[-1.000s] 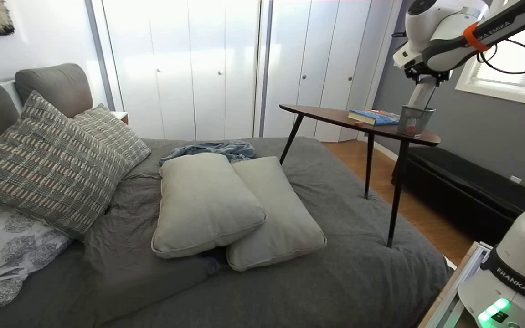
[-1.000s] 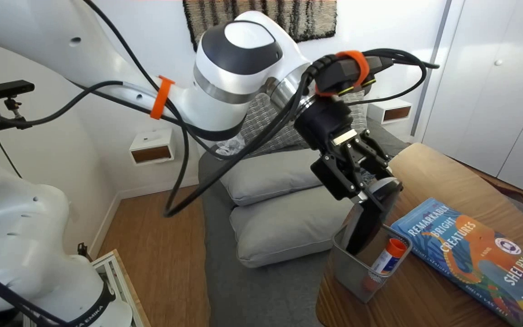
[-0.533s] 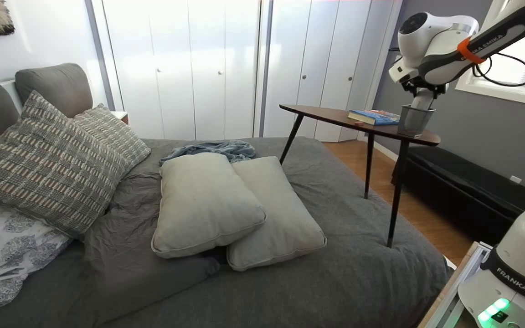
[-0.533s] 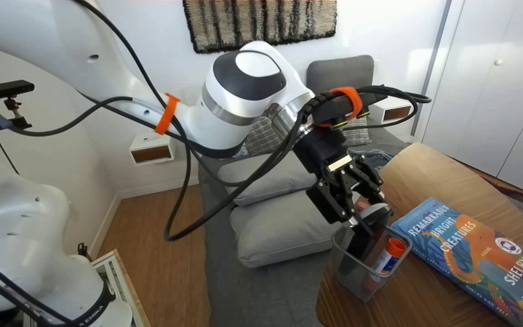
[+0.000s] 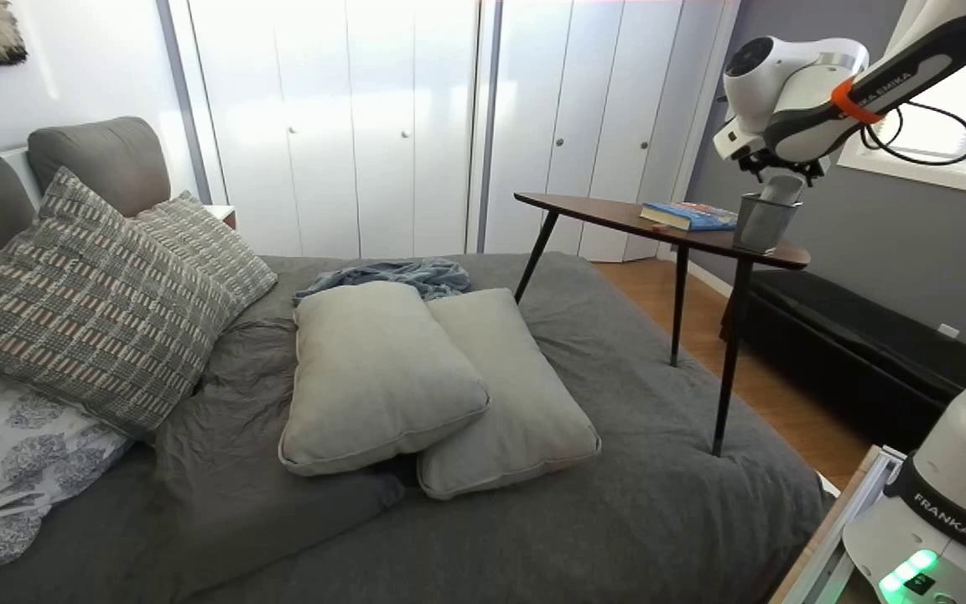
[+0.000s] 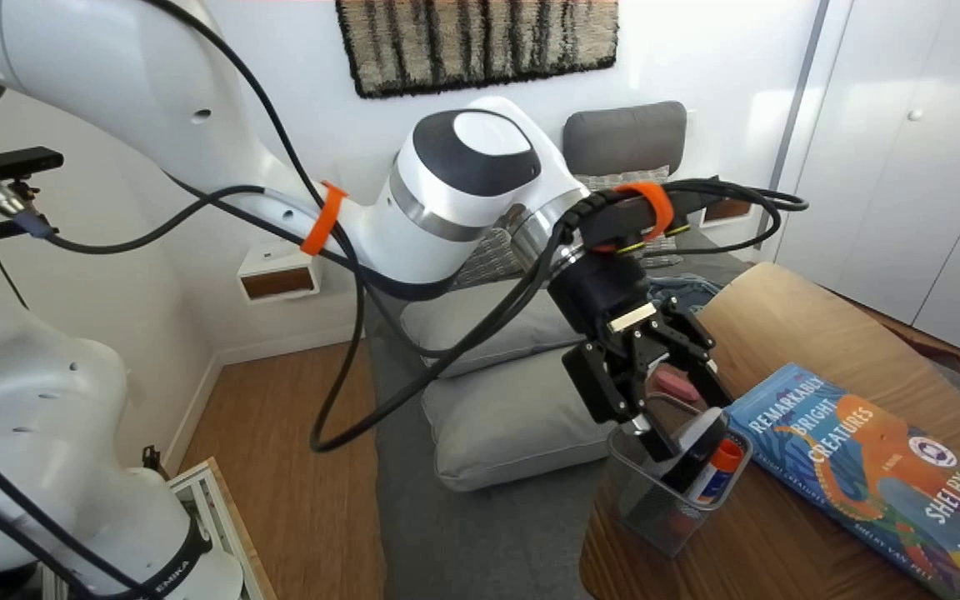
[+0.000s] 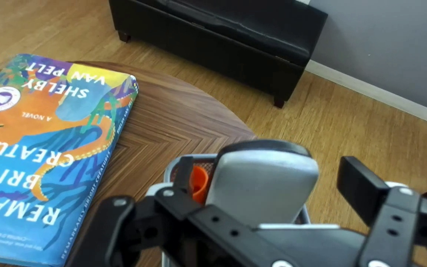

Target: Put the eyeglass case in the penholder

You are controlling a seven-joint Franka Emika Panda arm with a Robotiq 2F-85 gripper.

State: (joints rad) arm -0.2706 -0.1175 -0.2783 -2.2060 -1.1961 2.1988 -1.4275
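Observation:
A grey mesh penholder (image 6: 655, 518) with a squarish rim stands upright near the table's end. Inside it the eyeglass case (image 6: 698, 435), silver on one face and black on the other, stands on end and leans against an orange-capped glue stick (image 6: 727, 457). Its upper part sticks out above the rim. My gripper (image 6: 691, 423) is open over the cup, its fingers spread to either side of the case. In the wrist view the case (image 7: 261, 181) is between them, with a clear gap on the right-hand side. The case's lower end is mostly hidden by the cup's mesh.
Beside the cup a colourful book (image 6: 872, 467) lies flat on the wooden table (image 6: 780, 325). Behind the cup is a small pinkish object (image 6: 674, 385). The bed with pillows (image 5: 382, 377) adjoins the table, and a black bench (image 7: 217, 40) stands beyond it.
My arm has come down, lowering the eyeglass case into the penholder. The jaws have since opened, and the case leans slightly against the glue stick.

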